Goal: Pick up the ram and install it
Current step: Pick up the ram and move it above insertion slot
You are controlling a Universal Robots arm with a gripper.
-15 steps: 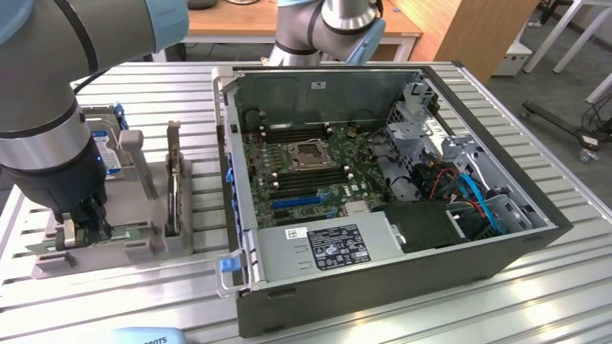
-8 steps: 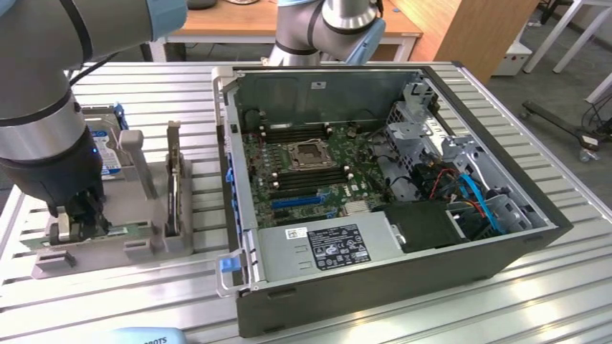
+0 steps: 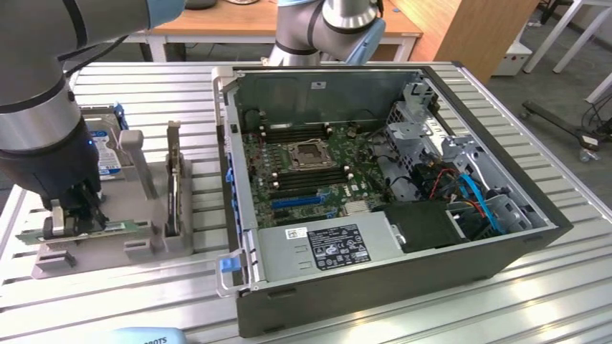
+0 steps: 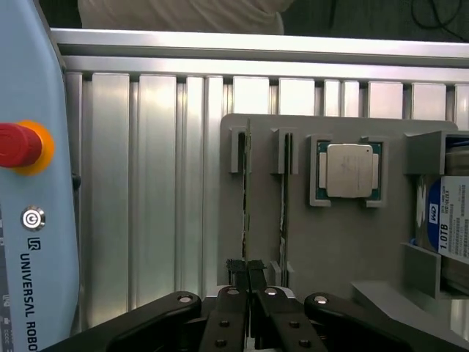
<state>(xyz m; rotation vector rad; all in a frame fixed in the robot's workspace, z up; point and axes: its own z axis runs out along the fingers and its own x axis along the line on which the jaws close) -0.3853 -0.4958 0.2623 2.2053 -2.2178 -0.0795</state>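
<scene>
Closest in, the gripper [image 4: 249,270] stands over the near edge of the grey holder [image 4: 330,249]. Its black jaws are drawn almost together and pinched on the ram [image 4: 247,198]. That thin green stick is held on edge above the holder's outermost slot and is gripped partway along its length. It has risen out of the slot.

One step further into the holder is a neighbouring slot [image 4: 283,198], parallel to the ram. Beyond it a square silver processor chip [image 4: 348,170] lies flat in its own recess. At the holder's far end a hard drive [image 4: 448,231] with a blue label sits between grey uprights. A tall dark expansion card [image 3: 173,179] stands upright along the holder's side.

Off the holder on the ram's side, a pale blue pendant [image 4: 37,220] with a red stop button lies on the slatted metal table [image 3: 115,301].

Past the holder's card side, well apart from the ram, an open computer case [image 3: 383,294] lies on the same table. Its green motherboard [image 3: 287,179] and bare processor socket [image 3: 306,154] face upward.
</scene>
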